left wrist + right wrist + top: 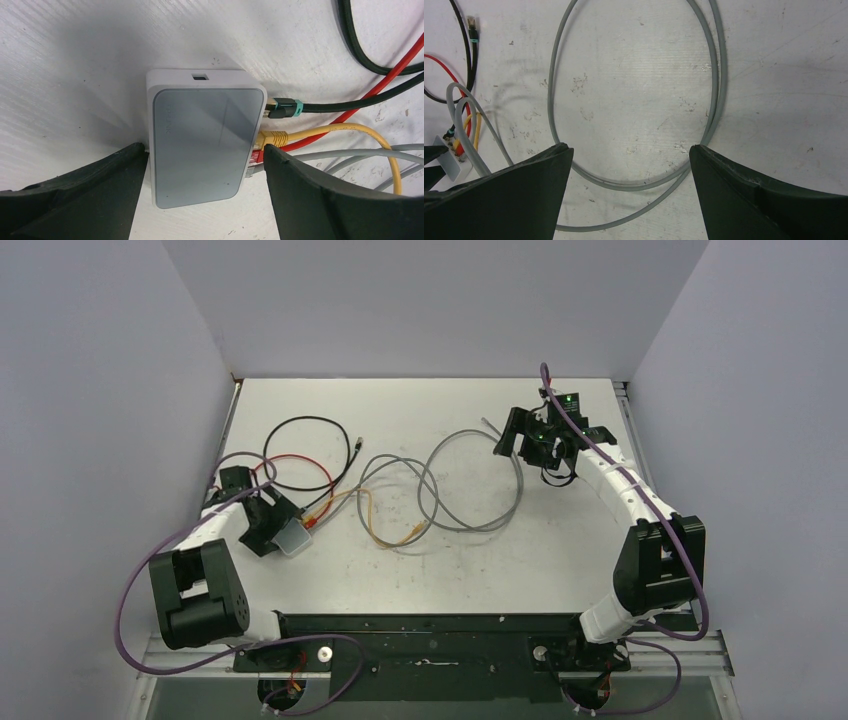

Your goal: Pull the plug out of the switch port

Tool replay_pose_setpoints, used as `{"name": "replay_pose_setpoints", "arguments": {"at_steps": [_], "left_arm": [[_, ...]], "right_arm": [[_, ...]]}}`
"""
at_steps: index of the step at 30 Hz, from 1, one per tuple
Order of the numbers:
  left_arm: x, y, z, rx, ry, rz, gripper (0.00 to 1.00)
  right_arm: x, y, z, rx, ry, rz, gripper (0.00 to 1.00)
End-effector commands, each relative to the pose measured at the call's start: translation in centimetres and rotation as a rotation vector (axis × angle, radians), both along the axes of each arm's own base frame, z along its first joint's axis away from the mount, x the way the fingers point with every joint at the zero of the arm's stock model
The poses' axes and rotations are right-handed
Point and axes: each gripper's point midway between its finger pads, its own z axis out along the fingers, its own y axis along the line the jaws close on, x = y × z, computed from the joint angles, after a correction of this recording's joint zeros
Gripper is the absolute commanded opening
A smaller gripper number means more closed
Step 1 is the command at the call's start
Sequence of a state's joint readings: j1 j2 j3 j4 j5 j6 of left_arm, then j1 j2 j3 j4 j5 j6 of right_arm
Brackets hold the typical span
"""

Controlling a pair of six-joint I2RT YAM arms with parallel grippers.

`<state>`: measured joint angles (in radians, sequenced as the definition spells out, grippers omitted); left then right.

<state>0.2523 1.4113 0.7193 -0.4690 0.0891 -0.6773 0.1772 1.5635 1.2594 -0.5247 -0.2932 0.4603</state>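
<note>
A: Start at the near side. What is the left gripper doing?
B: Low and left in the top view, the left gripper (283, 528) is down at the table (560, 560) with its jaws apart. One finger (90, 195) stands on each side of the switch (200, 145). I can't tell whether either finger touches it.
A: And the switch itself?
B: It lies flat on the table, a pale grey box with rounded corners. In the left wrist view its port edge (263, 125) faces right and carries four plugs in a row. The black plug (282, 108) with a teal boot is uppermost, then the yellow plug (272, 137), the red plug (256, 156) and the grey plug (248, 172) lowest. The right fingertip is just beside the yellow plug.
A: Which plug is the task's?
B: I can't tell.
A: Where do the cables go?
B: In the top view they run right from the switch toward mid-table. The grey cable (470, 480) lies in wide loops at centre. A black cable arcs toward the upper left and ends in a loose plug (358, 447).
A: Farther back?
B: The right gripper (515, 443), upper right in the top view, hangs over the grey loops with its jaws wide apart. Its wrist view shows only table and grey cable between the fingers.
</note>
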Motion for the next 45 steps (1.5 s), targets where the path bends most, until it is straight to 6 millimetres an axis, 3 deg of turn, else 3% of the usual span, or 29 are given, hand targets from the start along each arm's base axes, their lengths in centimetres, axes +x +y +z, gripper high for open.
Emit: {"name": "replay_pose_setpoints", "arguments": {"at_steps": [1, 5, 13, 23, 28, 34, 45], "left_arm": [[1.2, 0.4, 0.4, 0.029, -0.009, -0.004, 0.83], [1.0, 0.5, 0.1, 0.041, 0.011, -0.011, 0.79], [0.7, 0.4, -0.1, 0.072, 0.054, -0.039, 0.6], [1.7, -1.4, 1.3, 0.133, 0.041, -0.143, 0.59], [2.4, -4.1, 1.3, 0.135, 0.04, -0.214, 0.59], [3.8, -9.5, 0.8, 0.123, 0.031, -0.342, 0.58], [6.2, -21.5, 0.7, 0.135, 0.016, -0.661, 0.57]], "right_arm": [[0.9, 0.3, 1.3, 0.02, -0.043, 0.002, 0.9], [1.0, 0.4, 1.4, 0.022, -0.039, 0.004, 0.9], [1.2, 0.6, 1.5, 0.027, -0.035, 0.008, 0.9], [1.6, 1.1, 1.6, 0.032, -0.023, 0.015, 0.9], [1.6, 1.2, 1.6, 0.033, -0.017, 0.018, 0.9], [1.6, 1.3, 1.8, 0.031, -0.016, 0.019, 0.9], [1.4, 1.3, 2.4, 0.031, -0.02, 0.025, 0.9]]}}
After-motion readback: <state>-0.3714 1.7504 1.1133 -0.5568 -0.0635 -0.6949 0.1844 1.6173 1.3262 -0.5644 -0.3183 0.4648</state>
